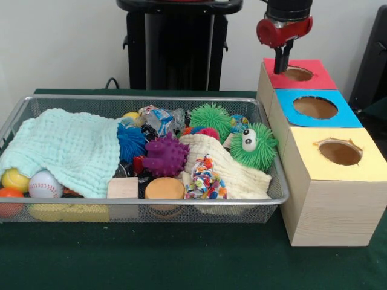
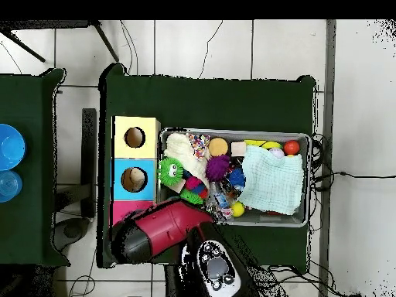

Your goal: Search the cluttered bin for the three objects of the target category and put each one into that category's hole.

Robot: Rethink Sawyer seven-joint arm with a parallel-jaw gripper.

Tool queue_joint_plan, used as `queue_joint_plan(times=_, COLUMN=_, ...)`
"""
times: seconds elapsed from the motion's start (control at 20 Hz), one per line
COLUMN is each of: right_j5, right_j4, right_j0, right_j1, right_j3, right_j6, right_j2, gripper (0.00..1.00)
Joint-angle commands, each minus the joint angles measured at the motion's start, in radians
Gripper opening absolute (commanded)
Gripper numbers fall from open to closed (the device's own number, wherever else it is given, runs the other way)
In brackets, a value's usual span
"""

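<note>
The gripper hangs over the red hole, fingers drawn together and seemingly empty, a pose fit for dropping something in, while spiky balls such as the purple ball wait in the bin beside that hole's box.

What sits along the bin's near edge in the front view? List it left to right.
Orange ball → yellow ball → baseball → wooden block → tan round disc → multicoloured bead cluster.
</note>
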Motion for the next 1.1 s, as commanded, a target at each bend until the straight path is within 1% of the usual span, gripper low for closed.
queue_joint_plan(times=0.05, right_j5=0.136, right_j4=-0.054, right_j0=-0.158, right_j1=-0.063, right_j3=-0.097, right_j6=-0.189, right_j2=0.062, gripper=0.00)
queue_joint_plan(times=0.15, right_j5=0.188, right_j4=-0.058, right_j0=-0.193, right_j1=-0.068, right_j3=-0.128, right_j6=-0.237, right_j2=0.084, gripper=0.00)
queue_joint_plan(times=0.2, right_j5=0.203, right_j4=-0.063, right_j0=-0.202, right_j1=-0.066, right_j3=-0.141, right_j6=-0.245, right_j2=0.091, gripper=0.00)
queue_joint_plan(times=0.4, right_j5=0.271, right_j4=-0.083, right_j0=-0.250, right_j1=-0.020, right_j3=-0.229, right_j6=-0.296, right_j2=0.128, gripper=0.00)
queue_joint_plan(times=0.5, right_j5=0.308, right_j4=-0.095, right_j0=-0.273, right_j1=0.029, right_j3=-0.294, right_j6=-0.324, right_j2=0.150, gripper=0.00)
queue_joint_plan(times=0.55, right_j5=0.334, right_j4=-0.103, right_j0=-0.278, right_j1=0.062, right_j3=-0.342, right_j6=-0.336, right_j2=0.158, gripper=0.00)
queue_joint_plan(times=0.6, right_j5=0.350, right_j4=-0.115, right_j0=-0.281, right_j1=0.080, right_j3=-0.368, right_j6=-0.339, right_j2=0.165, gripper=0.00)
queue_joint_plan(times=0.65, right_j5=0.378, right_j4=-0.126, right_j0=-0.279, right_j1=0.109, right_j3=-0.413, right_j6=-0.353, right_j2=0.169, gripper=0.00)
queue_joint_plan(times=0.75, right_j5=0.411, right_j4=-0.142, right_j0=-0.286, right_j1=0.153, right_j3=-0.466, right_j6=-0.373, right_j2=0.181, gripper=0.00)
queue_joint_plan(times=1.0, right_j5=0.454, right_j4=-0.175, right_j0=-0.306, right_j1=0.232, right_j3=-0.544, right_j6=-0.412, right_j2=0.209, gripper=0.00)
queue_joint_plan(times=1.05, right_j5=0.467, right_j4=-0.188, right_j0=-0.306, right_j1=0.253, right_j3=-0.570, right_j6=-0.424, right_j2=0.210, gripper=0.00)
queue_joint_plan(times=1.1, right_j5=0.478, right_j4=-0.199, right_j0=-0.309, right_j1=0.261, right_j3=-0.581, right_j6=-0.431, right_j2=0.214, gripper=0.00)
